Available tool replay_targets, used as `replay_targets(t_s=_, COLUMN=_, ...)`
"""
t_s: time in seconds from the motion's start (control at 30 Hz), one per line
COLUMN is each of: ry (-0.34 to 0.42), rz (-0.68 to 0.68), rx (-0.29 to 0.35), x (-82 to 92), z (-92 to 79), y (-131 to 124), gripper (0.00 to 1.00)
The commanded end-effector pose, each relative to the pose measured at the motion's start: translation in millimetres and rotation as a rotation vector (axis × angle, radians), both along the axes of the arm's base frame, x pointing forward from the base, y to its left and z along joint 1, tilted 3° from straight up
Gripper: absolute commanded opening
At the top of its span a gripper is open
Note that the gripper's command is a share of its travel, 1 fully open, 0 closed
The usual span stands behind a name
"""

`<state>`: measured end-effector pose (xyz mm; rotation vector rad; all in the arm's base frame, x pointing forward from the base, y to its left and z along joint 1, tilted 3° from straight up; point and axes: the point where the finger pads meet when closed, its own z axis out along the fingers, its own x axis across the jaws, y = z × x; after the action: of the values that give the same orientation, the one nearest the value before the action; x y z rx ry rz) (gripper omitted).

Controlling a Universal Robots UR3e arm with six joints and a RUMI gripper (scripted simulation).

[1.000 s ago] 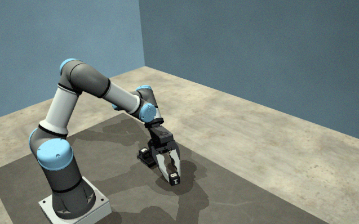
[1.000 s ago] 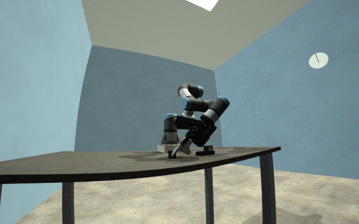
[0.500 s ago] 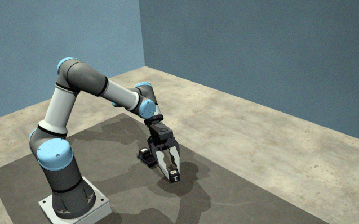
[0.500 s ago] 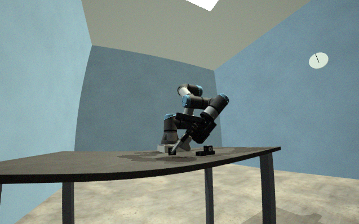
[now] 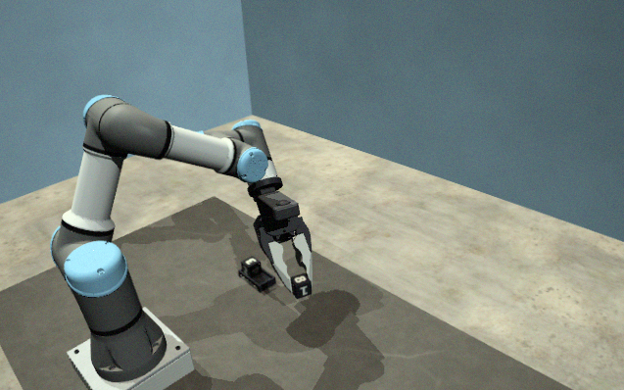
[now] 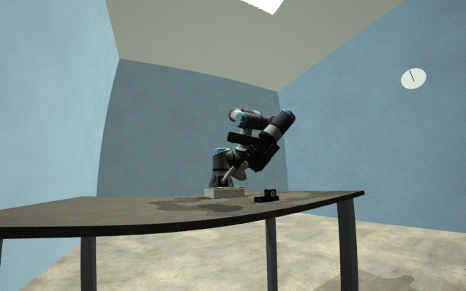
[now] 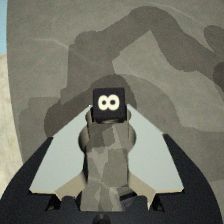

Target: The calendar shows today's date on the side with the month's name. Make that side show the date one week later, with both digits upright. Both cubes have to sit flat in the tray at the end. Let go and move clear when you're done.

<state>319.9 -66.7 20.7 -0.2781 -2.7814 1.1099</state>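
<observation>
Bare slot beside the tray's cube (image 5: 251, 265) (image 6: 270, 193).

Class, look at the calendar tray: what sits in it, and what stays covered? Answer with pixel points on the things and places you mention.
One cube (image 5: 251, 266) (image 6: 270, 193) occupies one end of the tray (image 5: 262, 281) (image 6: 263, 199); the rest of the tray holds no second cube. The floor beneath that cube, and its underside, are hidden.

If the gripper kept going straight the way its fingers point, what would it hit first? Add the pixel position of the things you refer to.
Likely the gray table top (image 5: 436, 353) (image 6: 139, 216), with the held cube (image 5: 301, 286) (image 6: 221, 180) (image 7: 109, 104) touching down before the gripper's fingertips (image 5: 291, 286). Nothing else shows in that line, though the exact landing spot is hard to judge.
</observation>
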Motion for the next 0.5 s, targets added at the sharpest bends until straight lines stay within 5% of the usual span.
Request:
replay_targets(t_s=0.0, ry=-0.001, rz=-0.002, rx=0.000, x=0.9, z=6.9, y=0.0, gripper=0.11)
replay_targets(t_s=0.47, ry=-0.001, rz=-0.002, rx=0.004, x=0.8, z=7.4, y=-0.1, gripper=0.11)
